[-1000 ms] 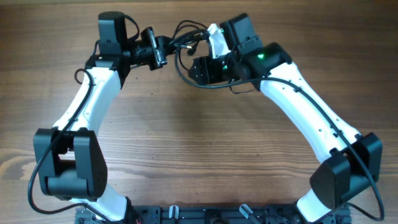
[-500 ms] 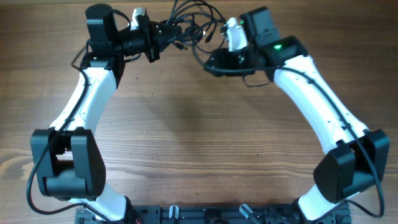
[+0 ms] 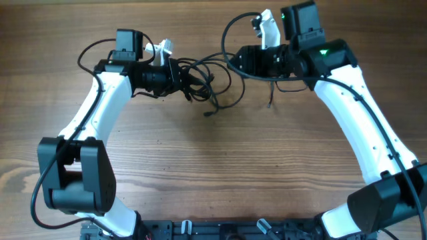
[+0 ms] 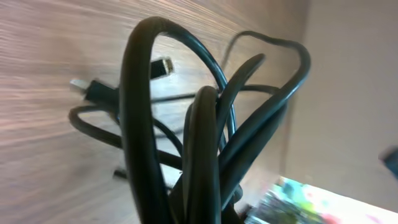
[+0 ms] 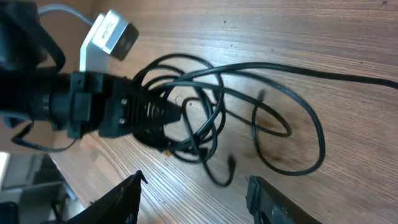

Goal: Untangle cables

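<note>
Firmly, the left tool is clamped on the bunched end of the cables, with black loops crowding right at its jaws. The right tool has its fingers spread with nothing between them, poised over the loose strands. From the bunch the cables fan out in the air between the two arms, and one plug end hangs nearest the front.

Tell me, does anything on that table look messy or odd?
Yes: the cables are a snarled knot of black loops, pinched in the left hand, with loose strands hanging above the wooden table.
</note>
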You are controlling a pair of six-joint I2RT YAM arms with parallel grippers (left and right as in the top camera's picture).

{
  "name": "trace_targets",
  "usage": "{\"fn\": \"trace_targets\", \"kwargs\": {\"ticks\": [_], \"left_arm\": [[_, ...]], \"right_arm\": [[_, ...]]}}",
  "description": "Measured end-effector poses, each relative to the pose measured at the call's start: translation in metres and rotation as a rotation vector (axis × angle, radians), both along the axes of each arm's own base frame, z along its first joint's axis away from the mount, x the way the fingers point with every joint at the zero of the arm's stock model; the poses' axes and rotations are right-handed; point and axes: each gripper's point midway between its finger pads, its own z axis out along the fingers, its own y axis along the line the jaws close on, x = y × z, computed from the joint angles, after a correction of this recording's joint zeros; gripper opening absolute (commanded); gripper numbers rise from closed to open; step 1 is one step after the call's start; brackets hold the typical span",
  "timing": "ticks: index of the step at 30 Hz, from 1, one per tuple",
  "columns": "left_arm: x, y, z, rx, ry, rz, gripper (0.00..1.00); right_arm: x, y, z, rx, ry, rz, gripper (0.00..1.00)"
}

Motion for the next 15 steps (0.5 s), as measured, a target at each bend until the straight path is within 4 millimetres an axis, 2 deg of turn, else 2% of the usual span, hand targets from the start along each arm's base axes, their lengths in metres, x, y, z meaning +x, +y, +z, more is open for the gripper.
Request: {"fn": "trace_targets", "kwargs": {"ticks": [3,6,10,15], "left_arm": [[0.002,0.004,-0.004,0.035,-0.009,0.011,0.04],[0.001,0.001,0.0,0.006,-0.012,-0.006,0.04],[-0.002,-0.001,0.012,-0.086,-0.007,-0.028,0.04],[0.003,0.021,0.028,-0.206,0.035,0.038,0.04]], "right_arm": [[-0.013,0.011,-0.007,-0.04,0.001,0.057,0.56],[-0.022,0.021,-0.022,-0.092,0.015,0.101,0.55],[-0.025,0.02,-0.044,-0.134,0.04,0.129,0.51],[-0.024,0.023,-0.059,-0.165,0.04,0.167,0.49]]}}
